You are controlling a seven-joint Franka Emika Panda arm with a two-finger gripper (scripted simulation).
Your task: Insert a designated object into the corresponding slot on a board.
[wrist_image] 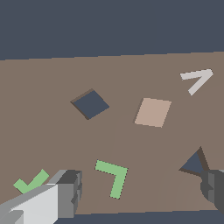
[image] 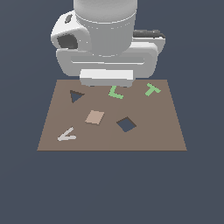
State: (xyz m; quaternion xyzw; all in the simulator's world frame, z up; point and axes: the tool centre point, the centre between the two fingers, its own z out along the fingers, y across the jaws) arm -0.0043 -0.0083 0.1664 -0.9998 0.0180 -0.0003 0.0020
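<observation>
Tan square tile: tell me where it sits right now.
In the exterior view the tan square tile lies flat on the brown board, just left of the diamond-shaped square slot, below the triangular cutout.

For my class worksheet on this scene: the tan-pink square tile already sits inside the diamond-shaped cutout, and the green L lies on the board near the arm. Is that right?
Not quite. The tan-pink square tile is not in the diamond-shaped cutout; it lies flat on the board beside it, apart, and the cutout is empty. The exterior view shows this. The green L does lie on the board near the arm.

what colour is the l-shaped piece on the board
Light green. The L-shaped piece shows best in the wrist view, lying flat on the brown board.
</observation>
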